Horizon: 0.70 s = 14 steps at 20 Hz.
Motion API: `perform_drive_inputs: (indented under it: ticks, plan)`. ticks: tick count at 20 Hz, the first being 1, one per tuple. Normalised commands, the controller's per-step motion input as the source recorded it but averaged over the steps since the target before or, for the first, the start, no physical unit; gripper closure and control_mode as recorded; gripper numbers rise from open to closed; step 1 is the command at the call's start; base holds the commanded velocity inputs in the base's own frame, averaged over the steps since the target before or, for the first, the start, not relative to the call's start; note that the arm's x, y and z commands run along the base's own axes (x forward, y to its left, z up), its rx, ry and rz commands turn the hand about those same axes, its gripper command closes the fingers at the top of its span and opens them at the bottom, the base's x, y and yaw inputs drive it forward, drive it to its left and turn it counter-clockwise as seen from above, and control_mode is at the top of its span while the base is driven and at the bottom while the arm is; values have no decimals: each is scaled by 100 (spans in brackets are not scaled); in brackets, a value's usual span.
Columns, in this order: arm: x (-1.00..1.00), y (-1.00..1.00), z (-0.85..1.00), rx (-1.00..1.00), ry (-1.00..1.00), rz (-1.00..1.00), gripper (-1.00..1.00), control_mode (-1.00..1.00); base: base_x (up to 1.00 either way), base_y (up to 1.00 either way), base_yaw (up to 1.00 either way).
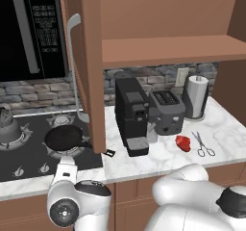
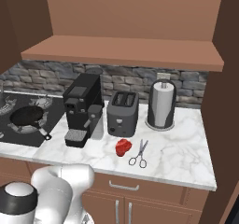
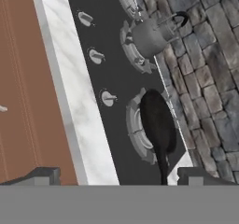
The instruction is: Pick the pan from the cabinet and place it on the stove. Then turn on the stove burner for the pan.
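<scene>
Microwave [image 1: 29,28]: upper left of your left base view, black, with its keypad panel facing you.
Kettle [image 1: 6,124]: left edge of that view, small and silvery, sitting on a rear burner of the stove [image 1: 29,165]; in your hand view it lies near the top centre [image 3: 151,35].
Pan [image 1: 63,138]: lower left of centre in the left base view, matte black, resting on the stove burner [image 1: 72,150] with its short handle pointing right toward the counter; at the left edge of your right base view you see it again [image 2: 25,117].
Knobs [image 3: 108,98]: small silver ones in a row along the stove's front strip, running down the middle of your hand view, just left of the pan [image 3: 158,125].
Gripper [image 3: 116,176]: you see the two dark fingertips [image 3: 44,175] far apart at the bottom of the hand view, jaws spread wide, nothing between them, above the stove's front edge.
Cabinet [image 1: 91,66]: brown door standing open at centre left, silver bar handle on its left, bare wooden shelf running right.
Coffee machine [image 1: 130,114]: centre, black, on the marble counter [image 1: 226,129].
Toaster [image 1: 167,110]: just right of the coffee machine.
Red object [image 1: 183,143]: small, in front of the toaster.
Scissors [image 1: 203,145]: just right of the red object, lying flat.
Paper towel roll [image 1: 196,96]: upright, right of centre against the stone wall.
</scene>
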Motion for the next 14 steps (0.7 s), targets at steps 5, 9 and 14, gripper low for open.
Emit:
perform_drive_inputs:
  ticks: [5, 9, 14]
  plan:
    - [0, 16, 0, 0, -1, 0, -100, -100, 0, 0, 0]
    - [0, 21, 0, -8, -1, 2, -100, -100, 0, 0, 0]
    - [0, 23, 1, -14, -6, 5, -100, -100, 0, 0, 0]
